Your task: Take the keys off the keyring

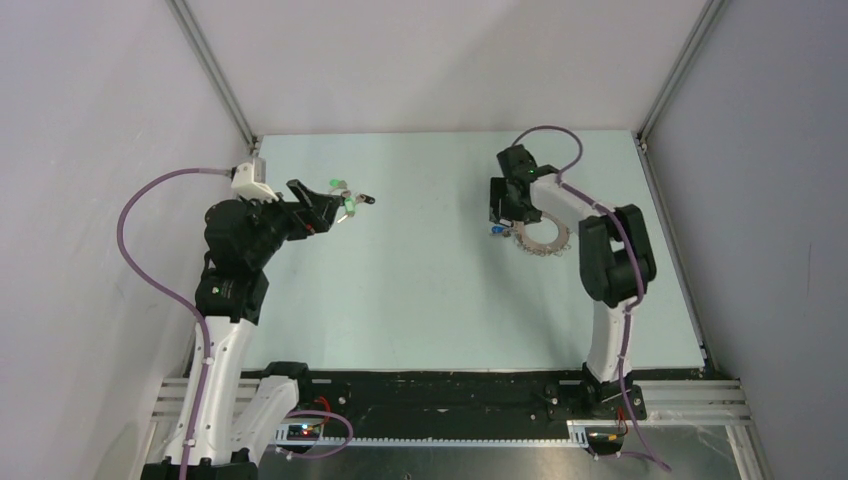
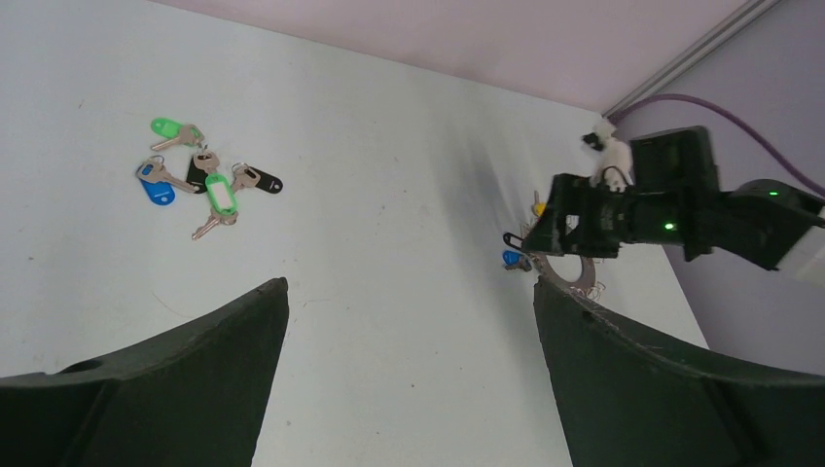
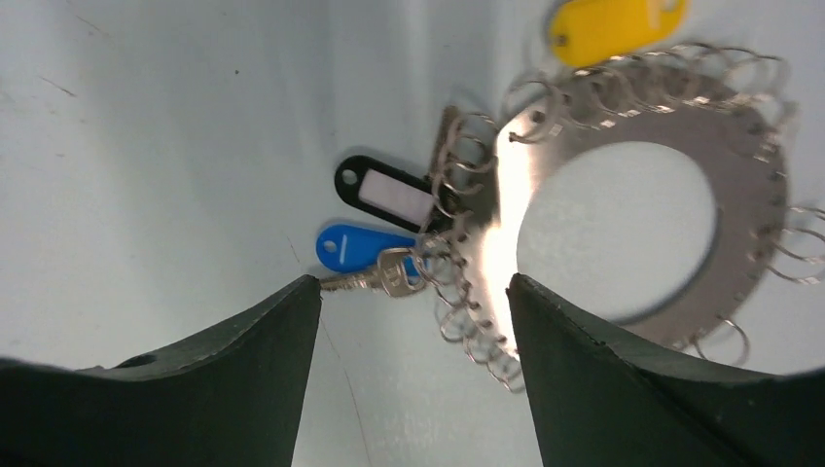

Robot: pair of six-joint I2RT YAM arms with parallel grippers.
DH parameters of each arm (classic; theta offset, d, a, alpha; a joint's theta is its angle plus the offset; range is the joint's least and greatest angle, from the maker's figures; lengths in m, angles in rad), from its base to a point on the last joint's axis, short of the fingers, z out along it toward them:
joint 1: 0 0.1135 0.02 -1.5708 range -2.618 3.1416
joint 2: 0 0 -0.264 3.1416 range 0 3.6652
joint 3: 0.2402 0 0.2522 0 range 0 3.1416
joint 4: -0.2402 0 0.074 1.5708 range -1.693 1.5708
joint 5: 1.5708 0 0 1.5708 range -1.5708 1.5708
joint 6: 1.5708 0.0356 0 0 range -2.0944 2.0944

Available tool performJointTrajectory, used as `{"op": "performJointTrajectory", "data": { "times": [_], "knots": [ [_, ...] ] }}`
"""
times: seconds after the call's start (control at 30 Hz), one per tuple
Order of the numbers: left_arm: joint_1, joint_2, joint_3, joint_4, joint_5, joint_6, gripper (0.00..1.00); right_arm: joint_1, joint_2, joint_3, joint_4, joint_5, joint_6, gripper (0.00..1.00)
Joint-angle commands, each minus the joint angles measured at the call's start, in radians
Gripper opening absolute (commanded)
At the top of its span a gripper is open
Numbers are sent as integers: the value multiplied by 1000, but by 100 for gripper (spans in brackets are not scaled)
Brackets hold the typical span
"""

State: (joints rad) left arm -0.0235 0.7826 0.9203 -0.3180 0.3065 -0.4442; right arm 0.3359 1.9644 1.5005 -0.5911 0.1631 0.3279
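The keyring (image 3: 754, 209), a flat silver ring with small wire loops round its rim, lies on the table (image 1: 420, 290). Still hanging on its loops are a blue-headed key (image 3: 362, 246), a black tag (image 3: 384, 195) and a yellow tag (image 3: 613, 24). My right gripper (image 3: 413, 287) is open just over the ring's left rim. The blue key's silver blade reaches its left fingertip. From above, the right gripper (image 1: 500, 220) is at the keyring's (image 1: 545, 238) left edge. Several loose keys (image 2: 199, 180) with green, blue and black heads lie apart on the left. My left gripper (image 2: 411, 287) is open and holds nothing.
From above, the left gripper (image 1: 335, 208) hovers by the loose keys (image 1: 347, 200) at the table's far left. The right arm (image 2: 671, 209) shows in the left wrist view over the keyring (image 2: 576, 274). Grey walls close in the table on three sides.
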Motion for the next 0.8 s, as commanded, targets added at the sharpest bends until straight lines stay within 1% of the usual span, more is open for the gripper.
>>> {"op": "performJointTrajectory", "data": {
  "times": [0.0,0.1,0.17,0.2,0.23,0.27,0.3,0.33,0.37,0.4,0.5,0.53,0.63,0.67,0.7,0.77],
  "knots": [
    [8,-6,48,6,-4,10,98,21,119,102,-62,81,-58,75],
    [8,-10,47,6,-6,15,98,20,210,225,-166,130,-46,71],
    [9,-10,47,5,-6,17,98,16,243,252,-202,163,-37,61],
    [10,-10,47,4,-8,18,98,14,242,248,-207,156,-34,46],
    [11,-9,45,4,-8,18,98,9,223,236,-203,146,-29,37],
    [12,-9,46,4,-8,19,98,6,208,207,-180,117,-27,21],
    [12,-9,46,5,-9,17,98,5,164,183,-160,80,-29,16],
    [15,-9,46,4,-12,17,98,7,137,131,-114,61,-32,5],
    [16,-10,48,2,-13,15,98,11,72,103,-56,24,-42,2],
    [19,-10,48,2,-10,14,98,14,39,41,-24,4,-50,0],
    [20,-11,44,4,-10,12,98,37,-152,-89,115,-52,-80,0],
    [20,-12,44,4,-10,12,98,41,-186,-142,137,-69,-86,0],
    [20,-15,45,5,-5,5,98,57,-344,-224,223,-167,-115,0],
    [20,-22,46,4,-11,-19,98,64,-370,-251,235,-194,-122,0],
    [20,-30,44,3,-51,-40,98,69,-422,-263,257,-234,-137,0],
    [20,-47,27,5,-62,-80,98,84,-488,-294,277,-298,-162,0]
  ]
}}
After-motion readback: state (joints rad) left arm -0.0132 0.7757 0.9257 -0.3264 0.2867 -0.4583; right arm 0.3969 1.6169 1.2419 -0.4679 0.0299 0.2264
